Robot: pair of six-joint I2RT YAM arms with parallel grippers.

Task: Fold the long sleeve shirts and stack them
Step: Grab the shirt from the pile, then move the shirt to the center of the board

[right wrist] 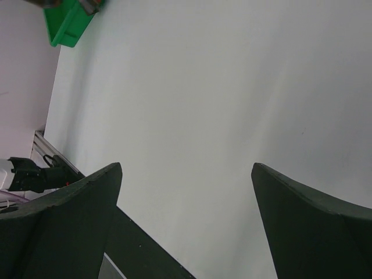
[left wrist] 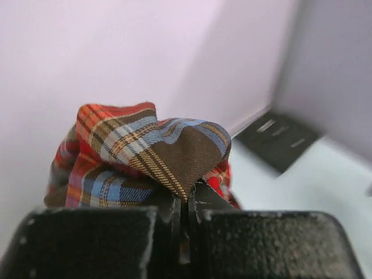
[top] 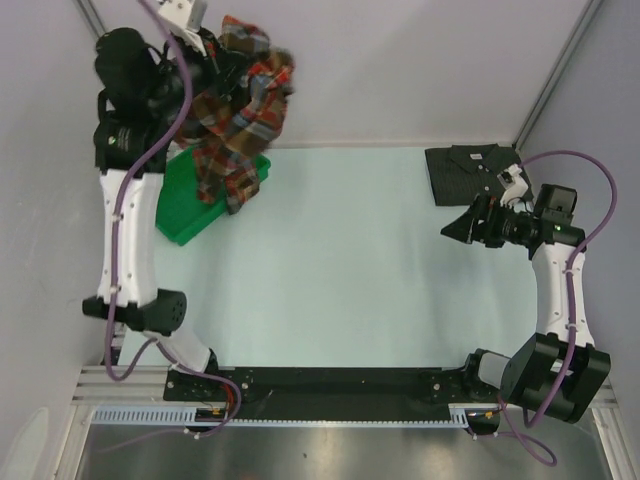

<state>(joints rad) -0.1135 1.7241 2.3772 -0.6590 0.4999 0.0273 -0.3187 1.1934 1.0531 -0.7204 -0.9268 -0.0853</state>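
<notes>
Plaid shirt (top: 240, 110) hangs bunched at upper left over the green tray (top: 185, 215), pinched in the left claw (left wrist: 187, 200). Grey shirt (top: 468, 170) lies folded on the counter (top: 340, 260) at upper right, near the spread, empty right claw (right wrist: 186, 168). Pick-up seems underway; the next move probably calls for laying the plaid flat to fold.

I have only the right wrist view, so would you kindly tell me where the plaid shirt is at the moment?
Observer: The left fingers are shut on the plaid shirt, which hangs bunched over the green tray.
Operator: Thank you; and where is the grey shirt?
Observer: The grey shirt lies folded on the table at its far right corner, just beyond the open right fingers.
</notes>
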